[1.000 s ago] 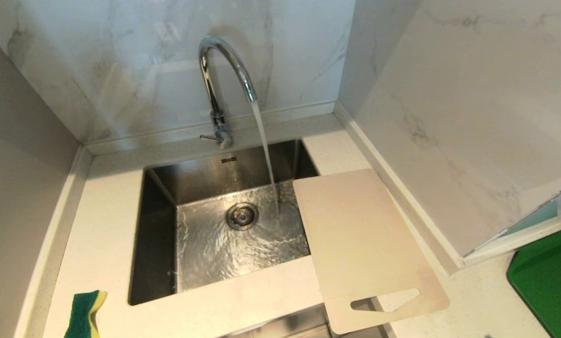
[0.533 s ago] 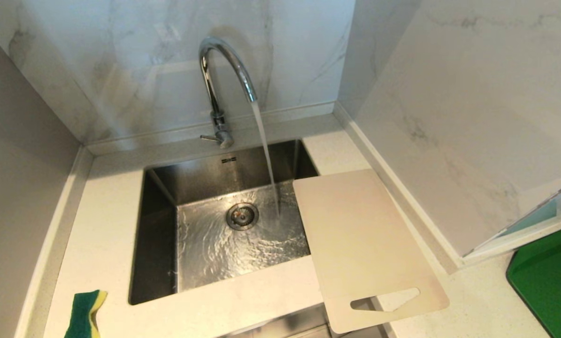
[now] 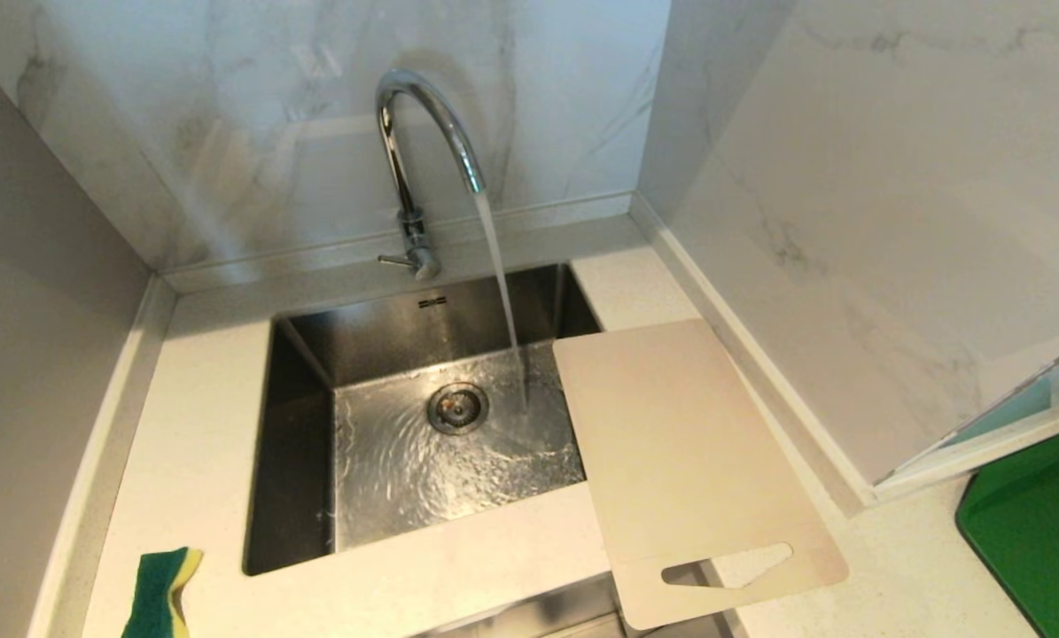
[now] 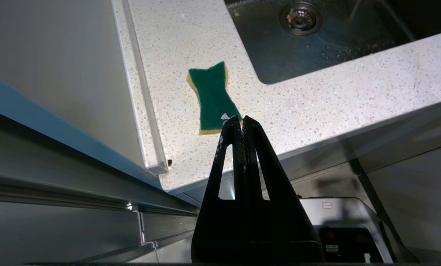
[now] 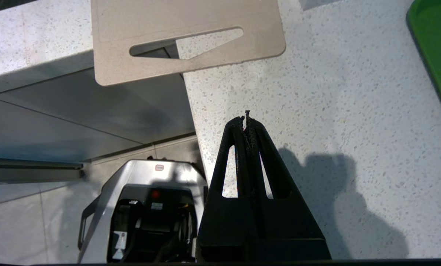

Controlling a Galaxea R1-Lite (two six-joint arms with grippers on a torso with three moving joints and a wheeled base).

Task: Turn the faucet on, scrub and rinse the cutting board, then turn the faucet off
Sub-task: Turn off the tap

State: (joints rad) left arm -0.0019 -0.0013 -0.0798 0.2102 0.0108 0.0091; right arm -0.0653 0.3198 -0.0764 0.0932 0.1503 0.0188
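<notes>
Speckled white stone forms the desk (image 3: 201, 461), with a steel sink (image 3: 299, 461) sunk into it as the landmark here. Water lies rippling over the sink floor around the drain (image 3: 457, 408). The beige cutting board (image 3: 684, 461) lies flat at the sink's right rim, its far corner overhanging the basin and its handle-slot end jutting past the desk's front edge. Behind the sink stands the chrome faucet (image 3: 405, 177), a stream of water (image 3: 501, 283) falling from its spout to the sink floor just beside the board. Far right of the sink lies a dark green mat (image 3: 1039, 532). A green and yellow sponge (image 3: 161, 592) rests left of the sink's front corner. The left end effector (image 4: 242, 120) is clenched empty, apparently above the desk edge near the sponge. The right end effector (image 5: 247, 119) is clenched empty too, over the desk near the board's handle slot (image 5: 185, 42).
</notes>
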